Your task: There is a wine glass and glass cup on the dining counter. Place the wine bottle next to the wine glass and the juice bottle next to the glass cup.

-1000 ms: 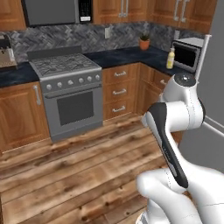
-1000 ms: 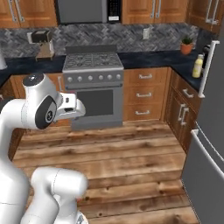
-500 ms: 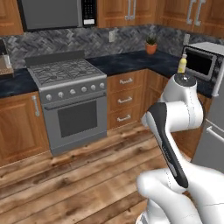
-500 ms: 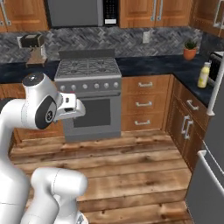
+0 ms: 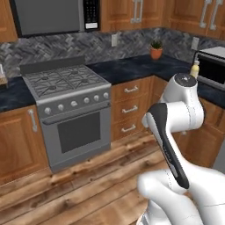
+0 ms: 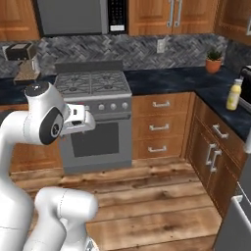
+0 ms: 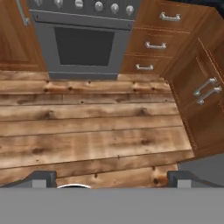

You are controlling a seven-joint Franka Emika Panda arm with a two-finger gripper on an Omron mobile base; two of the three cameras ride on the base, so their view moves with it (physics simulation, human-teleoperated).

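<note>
Jaws spread wide and holding nothing, the gripper looks down over bare plank floor, its two dark fingertips low at either side of the hand view. From left to right across the kitchen: a small object sits on the dark counter at far left, then the steel stove under a microwave, then a bank of wooden drawers. Past them a small potted plant stands by the tiled backsplash. At far right, the juice bottle, yellow with a white cap, stands upright on the corner counter; in the left base view, the same bottle peeks above the arm's shoulder, just beside a second microwave.
</note>
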